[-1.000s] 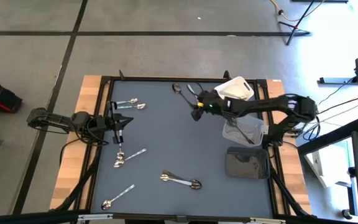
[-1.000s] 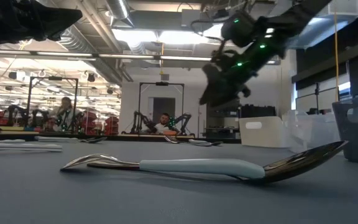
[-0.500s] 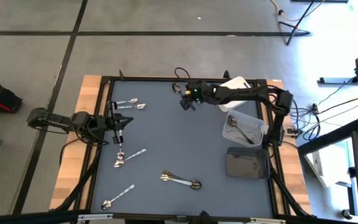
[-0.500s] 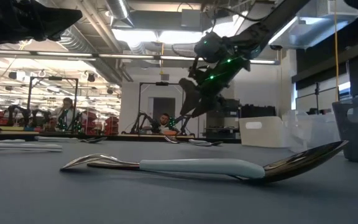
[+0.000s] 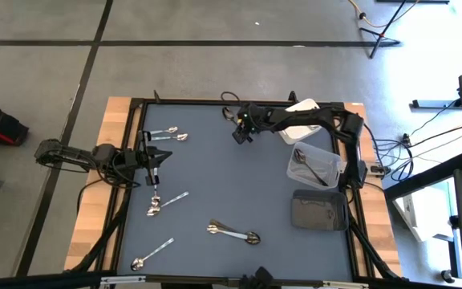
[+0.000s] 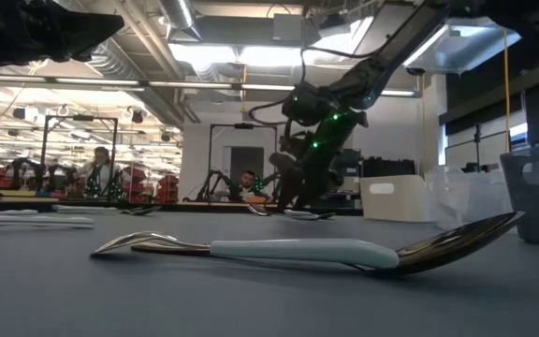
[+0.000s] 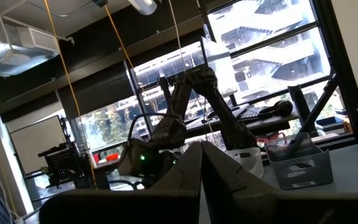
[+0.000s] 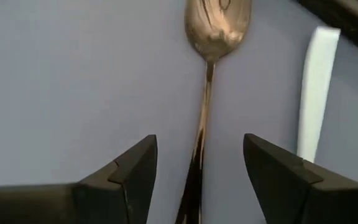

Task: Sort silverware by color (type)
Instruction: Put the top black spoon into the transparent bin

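Observation:
Slim spoons lie flat on the grey table mat: a pair (image 5: 167,133) at far left, two (image 5: 167,201) at mid-left, one (image 5: 151,254) at near left, a pair (image 5: 233,233) near the middle. My right gripper (image 5: 238,135) is low at the far edge. It is open, and its fingers stand on either side of the handle of a shiny spoon (image 8: 218,22) without touching it. My left gripper (image 5: 157,157) waits shut above the table's left side, touching nothing.
Along the right side stand a white bin (image 5: 307,114), a clear bin (image 5: 315,166) with a spoon inside, and a dark bin (image 5: 319,210). A white strip (image 8: 316,93) lies beside the shiny spoon. In the low view a pale-handled spoon (image 6: 298,251) lies closest to the near edge.
My right gripper has moved from beside the clear bin toward the table's far left and has come down over the spoon at the far edge. The spoons on the table have not moved.

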